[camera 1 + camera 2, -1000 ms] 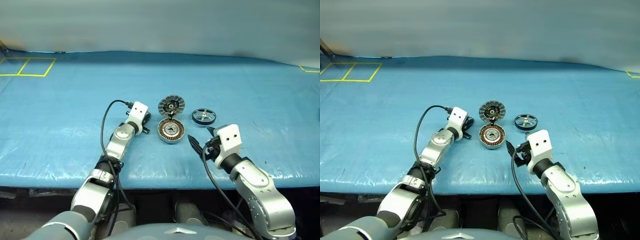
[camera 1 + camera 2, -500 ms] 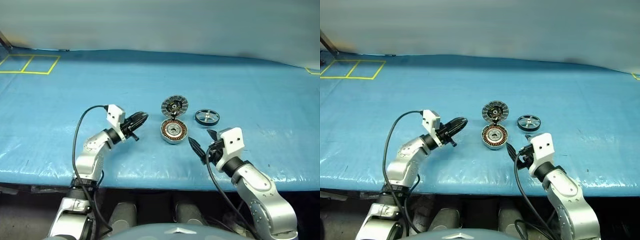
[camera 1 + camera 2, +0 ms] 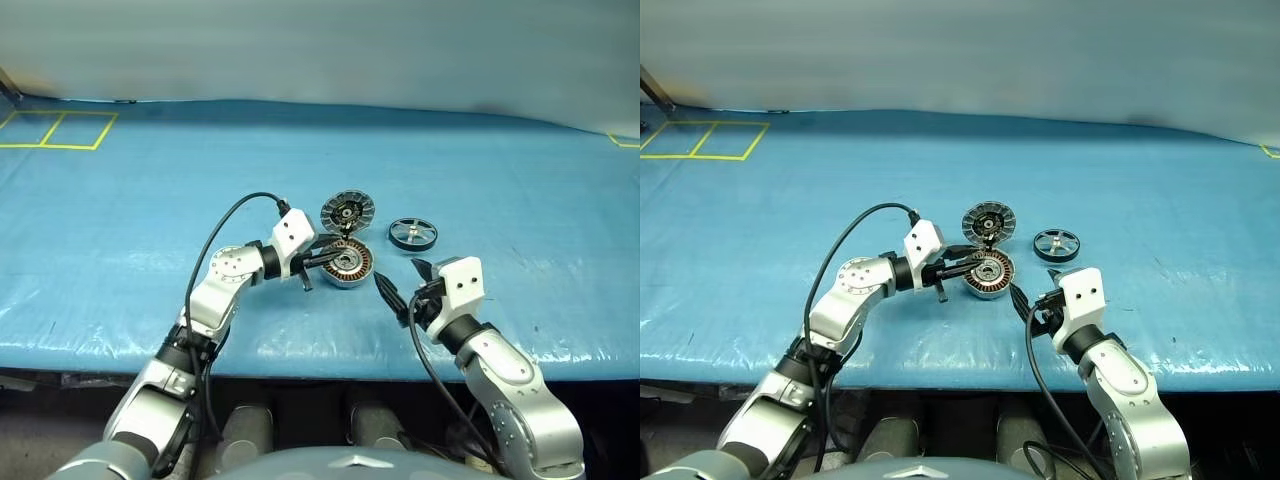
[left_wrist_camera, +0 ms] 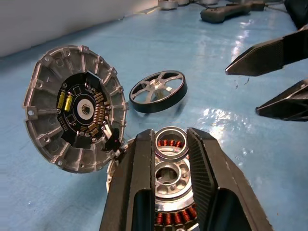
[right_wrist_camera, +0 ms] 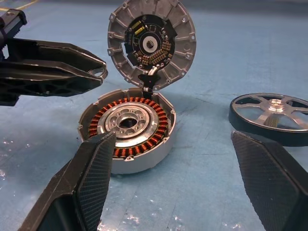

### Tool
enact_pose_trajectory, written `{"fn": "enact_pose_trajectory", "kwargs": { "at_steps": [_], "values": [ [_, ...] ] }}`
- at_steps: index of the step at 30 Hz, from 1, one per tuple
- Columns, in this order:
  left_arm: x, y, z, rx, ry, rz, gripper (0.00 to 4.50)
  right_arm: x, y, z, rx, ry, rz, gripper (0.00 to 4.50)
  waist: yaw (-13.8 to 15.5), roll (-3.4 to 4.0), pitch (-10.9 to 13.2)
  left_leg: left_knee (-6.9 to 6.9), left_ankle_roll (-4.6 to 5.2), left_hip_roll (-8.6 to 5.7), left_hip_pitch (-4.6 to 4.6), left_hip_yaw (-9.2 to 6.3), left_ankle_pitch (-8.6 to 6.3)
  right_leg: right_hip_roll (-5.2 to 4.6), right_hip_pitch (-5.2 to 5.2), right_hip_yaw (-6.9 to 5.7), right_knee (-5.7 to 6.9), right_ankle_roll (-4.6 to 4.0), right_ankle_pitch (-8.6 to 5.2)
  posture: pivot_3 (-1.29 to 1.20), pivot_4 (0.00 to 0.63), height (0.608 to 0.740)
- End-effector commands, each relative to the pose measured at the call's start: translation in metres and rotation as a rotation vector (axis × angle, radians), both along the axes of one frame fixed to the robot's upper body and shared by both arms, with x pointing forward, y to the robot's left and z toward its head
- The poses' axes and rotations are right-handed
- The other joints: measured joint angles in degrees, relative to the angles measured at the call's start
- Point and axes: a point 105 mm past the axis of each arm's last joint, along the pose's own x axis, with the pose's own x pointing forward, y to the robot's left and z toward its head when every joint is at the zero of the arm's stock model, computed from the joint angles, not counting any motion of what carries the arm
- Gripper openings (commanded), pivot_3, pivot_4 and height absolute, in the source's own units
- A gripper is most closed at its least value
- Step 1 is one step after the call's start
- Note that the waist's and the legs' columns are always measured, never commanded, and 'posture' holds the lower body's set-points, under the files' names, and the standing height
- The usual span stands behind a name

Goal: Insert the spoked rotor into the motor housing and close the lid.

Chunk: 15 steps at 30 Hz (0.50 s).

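Your left gripper (image 3: 325, 262) hovers at the left edge of the motor housing (image 3: 345, 264), just below the middle of the left eye view, its fingers narrowly parted and holding a small metal ring; whether the tips touch the rim I cannot tell. Your right gripper (image 3: 400, 279) sits just to the lower right of the housing with its jaws spread wide, empty. The step in hand looks like bringing the small ring to the housing's centre, before fetching the spoked rotor (image 3: 412, 234), which lies flat on the blue tabletop (image 3: 150, 180) to the upper right of the housing and above the right gripper, close by but not touching either. It is the right gripper that is better placed for it. Carry it up and slightly right in the frame, come down over the rim, and close across the thin ring rather than the hub, so the hub stays free to seat in the housing's centre. Use the left gripper to set the small ring at the housing's centre, and keep it out of the copper windings. The lid (image 3: 346, 213) stands open, hinged at the housing's upper edge; bring the rotor in from the right so you do not knock it shut.
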Motion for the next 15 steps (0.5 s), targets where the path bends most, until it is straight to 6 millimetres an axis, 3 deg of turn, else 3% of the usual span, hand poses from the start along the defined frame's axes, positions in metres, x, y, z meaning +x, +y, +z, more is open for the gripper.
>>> {"fn": "enact_pose_trajectory", "kwargs": {
  "at_steps": [1, 6, 15],
  "values": [
    [-0.001, -0.009, 0.009, -0.002, -0.025, -0.055, 0.63, -0.003, 0.0, 0.011, 0.006, -0.058, -0.018, 4.04, -0.1, 0.0, 0.0, 0.0, 0.01, 0.0, -0.02, 0.01, -0.01, 0.0, -0.01, 0.01, -0.01, 0.0, 0.0, 0.0, 0.15, 0.74],
    [-0.007, -0.018, 0.005, 0.01, 0.021, -0.111, 0.63, -0.006, -0.001, 0.009, 0.012, -0.057, -0.046, 4.04, -0.2, 0.01, 0.0, 0.0, 0.01, 0.01, -0.01, 0.01, -0.01, 0.01, -0.02, 0.01, 0.01, -0.02, -0.02, 0.0, 0.15, 0.74],
    [0.005, -0.016, -0.012, 0.13, 0.024, -0.059, 0.63, -0.009, -0.004, 0.007, 0.013, -0.058, -0.075, 4.04, -0.2, 0.01, 0.0, 0.02, 0.01, 0.01, -0.01, 0.01, -0.01, 0.01, -0.02, 0.01, 0.01, -0.01, -0.02, 0.0, 0.15, 0.74]
  ]
}}
